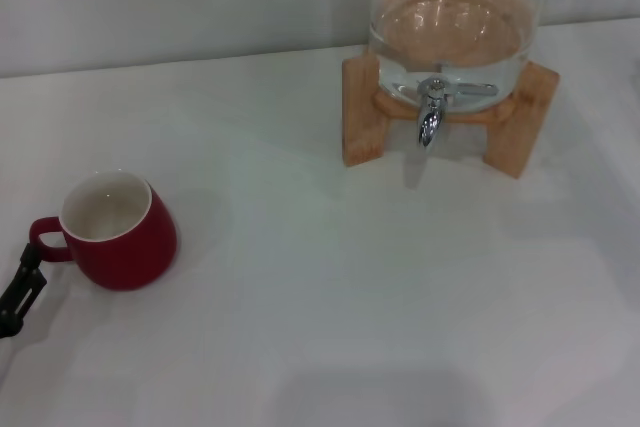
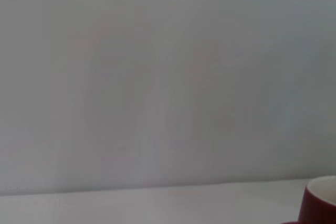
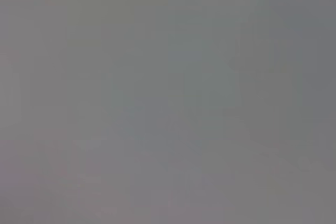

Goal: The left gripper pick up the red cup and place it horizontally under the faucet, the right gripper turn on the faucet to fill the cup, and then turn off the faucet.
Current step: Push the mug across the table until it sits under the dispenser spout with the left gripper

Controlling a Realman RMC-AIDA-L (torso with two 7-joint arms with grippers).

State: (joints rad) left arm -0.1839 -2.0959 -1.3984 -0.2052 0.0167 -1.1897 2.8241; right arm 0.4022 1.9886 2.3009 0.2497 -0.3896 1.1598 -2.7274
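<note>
White tabletop (image 1: 300, 327) runs back to a pale wall, and the red cup (image 1: 118, 230) stands upright on it, well apart from the faucet (image 1: 431, 119) and nearer the robot's left. Its loop handle points away from the faucet, toward the left gripper (image 1: 20, 292), of which only a thin black tip shows just beside the handle at the frame edge; whether its fingers are wide or narrow cannot be told. The faucet juts from a glass jar (image 1: 450, 17) on a wooden stand (image 1: 362, 112), the jar's top cut off. The left wrist view catches only a corner of the cup. The right gripper is out of sight.
</note>
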